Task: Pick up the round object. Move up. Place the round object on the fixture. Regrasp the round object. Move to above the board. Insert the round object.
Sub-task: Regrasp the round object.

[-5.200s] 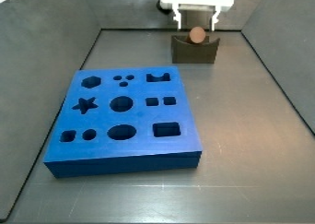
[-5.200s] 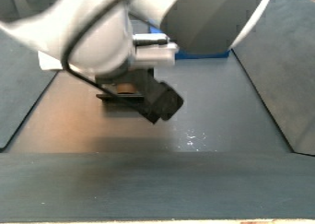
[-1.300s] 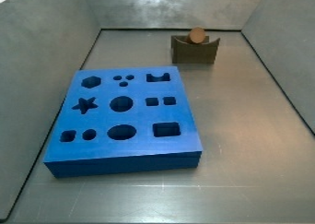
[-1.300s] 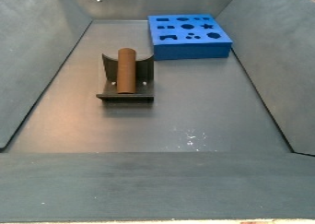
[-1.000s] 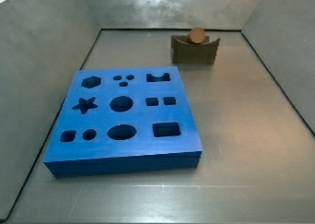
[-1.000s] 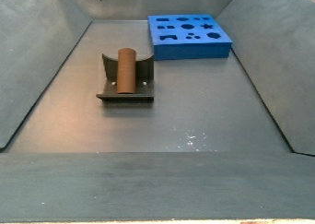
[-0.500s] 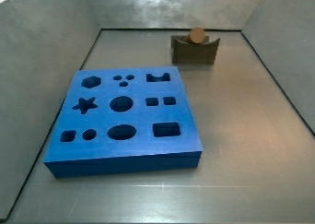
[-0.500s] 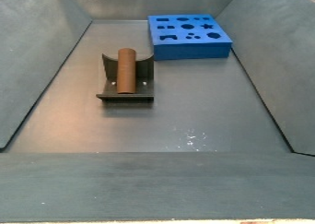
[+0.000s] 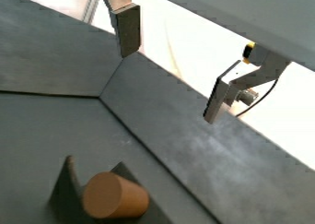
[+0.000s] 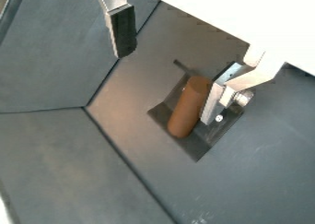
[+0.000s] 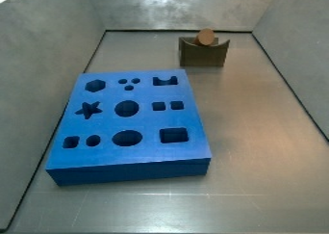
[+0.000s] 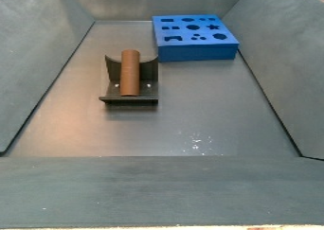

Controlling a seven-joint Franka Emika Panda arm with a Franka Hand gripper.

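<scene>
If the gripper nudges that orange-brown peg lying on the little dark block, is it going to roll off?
Probably not sideways: the orange-brown cylindrical peg lies in the dark olive-grey fixture's notch. It looks rigid, and could slide lengthwise. The gripper hangs open above, its fingers apart from it.

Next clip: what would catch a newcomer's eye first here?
The large flat blue board with shaped cut-outs dominates the grey floor. Away from it, an orange-brown cylindrical peg lies in the notch of the small dark fixture. The gripper is open and empty, high above the peg, seen mainly in the wrist views.
</scene>
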